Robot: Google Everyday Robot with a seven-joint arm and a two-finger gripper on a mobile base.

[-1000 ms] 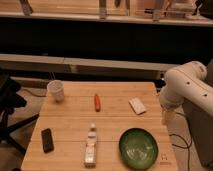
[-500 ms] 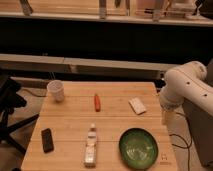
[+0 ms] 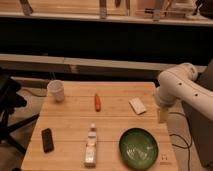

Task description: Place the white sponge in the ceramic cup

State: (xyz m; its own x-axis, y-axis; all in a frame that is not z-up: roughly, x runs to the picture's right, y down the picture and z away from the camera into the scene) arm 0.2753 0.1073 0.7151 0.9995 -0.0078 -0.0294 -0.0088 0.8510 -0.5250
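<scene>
The white sponge (image 3: 137,105) lies flat on the wooden table (image 3: 70,120), right of centre. At the table's far left corner stands the ceramic cup (image 3: 56,90), upright, its inside not visible. My white arm comes in from the right, and its gripper (image 3: 161,115) hangs down at the table's right edge, just right of the sponge and a little nearer the camera. The gripper is open and holds nothing. It does not touch the sponge.
A wide green bowl (image 3: 138,148) sits at the front right. A clear plastic bottle (image 3: 91,146) lies at the front centre, a small orange object (image 3: 97,102) mid-table, and a black object (image 3: 47,139) at the front left. A dark chair (image 3: 7,105) stands left of the table.
</scene>
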